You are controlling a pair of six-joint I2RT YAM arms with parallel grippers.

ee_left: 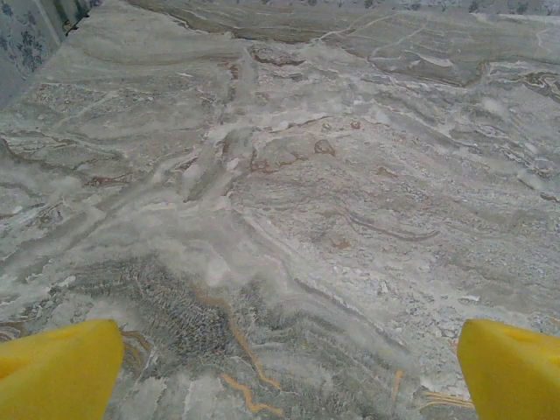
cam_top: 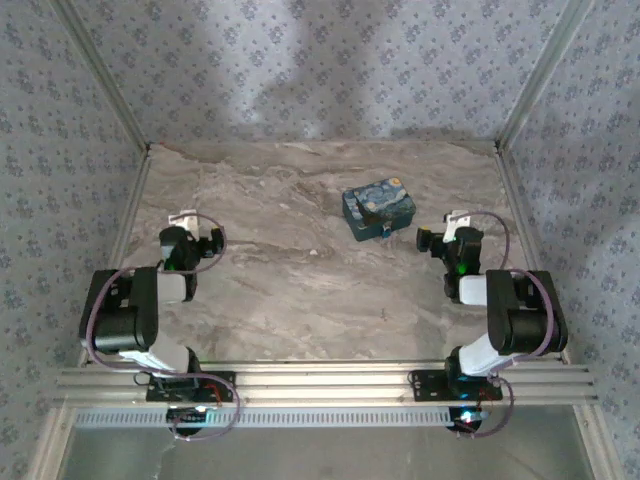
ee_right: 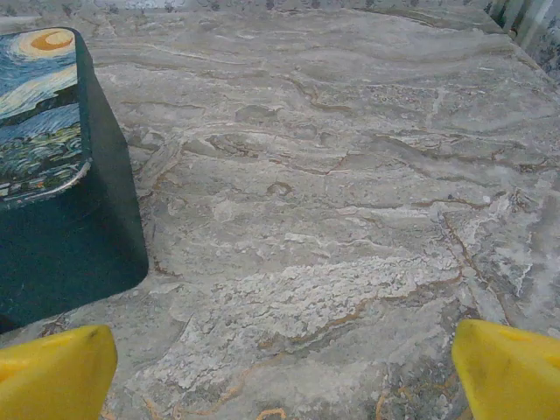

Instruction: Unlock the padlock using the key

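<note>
Both grippers stand wide. In the left wrist view, the left gripper (ee_left: pixel 280 385) has its yellow fingers (ee_left: pixel 57 372) at the frame's two lower corners, over the marbled table (ee_left: pixel 289 201). The right gripper (ee_right: pixel 280 376) is spread the same way. From above, the left gripper (cam_top: pixel 190 230) hovers at the left of the table (cam_top: pixel 300 290), well apart from the right gripper (cam_top: pixel 445 237). A blue starry-print box (cam_top: pixel 378 210) lies right of centre, near the right gripper and to its left – its dark side (ee_right: pixel 61 245) is close ahead of that gripper's left finger. A tiny glint on the box's near edge may be the padlock (cam_top: pixel 386 232) – too small to tell.
</note>
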